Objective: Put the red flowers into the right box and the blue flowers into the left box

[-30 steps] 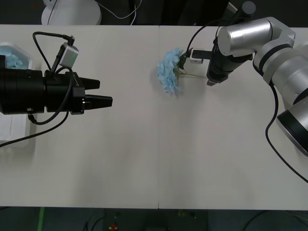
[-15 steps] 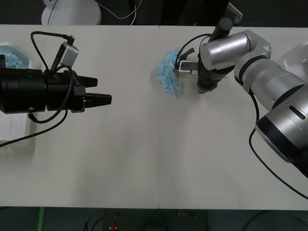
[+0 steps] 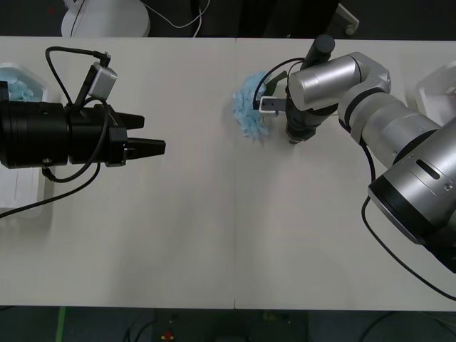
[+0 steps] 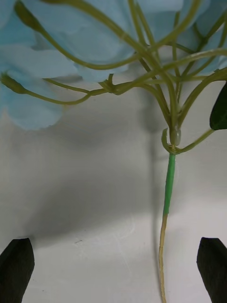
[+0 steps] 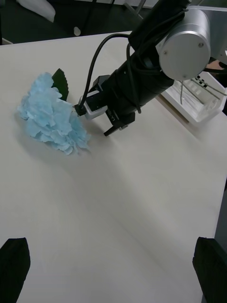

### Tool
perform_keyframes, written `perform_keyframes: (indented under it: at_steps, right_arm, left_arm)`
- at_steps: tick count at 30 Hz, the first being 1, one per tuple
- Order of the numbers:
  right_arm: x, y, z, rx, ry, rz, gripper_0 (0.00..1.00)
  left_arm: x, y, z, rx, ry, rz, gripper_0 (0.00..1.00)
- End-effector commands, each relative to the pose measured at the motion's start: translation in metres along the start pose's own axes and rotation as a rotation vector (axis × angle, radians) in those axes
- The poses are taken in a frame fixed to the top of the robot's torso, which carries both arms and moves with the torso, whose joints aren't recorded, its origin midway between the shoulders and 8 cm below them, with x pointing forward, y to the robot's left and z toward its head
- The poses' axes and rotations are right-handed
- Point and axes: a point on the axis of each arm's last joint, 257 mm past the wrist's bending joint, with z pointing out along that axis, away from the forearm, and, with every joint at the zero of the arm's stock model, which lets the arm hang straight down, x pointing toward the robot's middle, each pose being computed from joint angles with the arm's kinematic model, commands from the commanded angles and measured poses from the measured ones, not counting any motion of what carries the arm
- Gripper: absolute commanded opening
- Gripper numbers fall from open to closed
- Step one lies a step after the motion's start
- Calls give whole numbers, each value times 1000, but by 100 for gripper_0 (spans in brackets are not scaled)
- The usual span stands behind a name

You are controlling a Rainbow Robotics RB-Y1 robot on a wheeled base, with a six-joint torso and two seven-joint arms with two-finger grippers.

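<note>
On the counter (image 3: 214,235) lies a blue flower (image 3: 249,112), its stem between the right gripper's (image 3: 291,139) open fingers (image 4: 213,265). Well apart, the left gripper (image 3: 153,147) hovers, fingers open.

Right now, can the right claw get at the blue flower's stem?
Probably yes: the right claw is open beside the blue flower, its stem lies bare on the table between the fingers.

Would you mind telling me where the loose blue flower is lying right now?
In the front view, the blue flower lies on the table at the far middle, just left of the open right end effector, whose fingers straddle its stem.
</note>
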Motion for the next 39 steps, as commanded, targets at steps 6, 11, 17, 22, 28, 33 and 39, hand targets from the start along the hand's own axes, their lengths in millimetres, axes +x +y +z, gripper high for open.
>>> perform_keyframes:
  at_steps: [6, 11, 17, 22, 28, 33, 39]
  right_arm:
    - [-56, -21, -21, 44, -86, -32, 99]
    - [-65, -19, -20, 49, -103, -34, 93]
    - [-81, -13, -20, 48, -132, -34, 89]
    - [-99, -9, -21, 53, -169, -29, 89]
    - [-117, 1, -22, 31, -215, -4, 86]
    - [-117, 2, -21, 30, -214, -6, 59]
    - [-113, 10, -21, -4, -199, -7, 18]
  left_arm:
    - [-14, -1, -5, -23, -42, 94, 100]
    - [-14, -1, -5, -25, -42, 96, 100]
    - [-13, 1, -5, -31, -37, 97, 100]
    - [-11, 2, -5, -36, -34, 95, 100]
    - [-13, 4, -4, -42, -42, 95, 100]
    - [-13, 3, -4, -42, -43, 96, 100]
    - [-12, 3, -4, -42, -42, 96, 100]
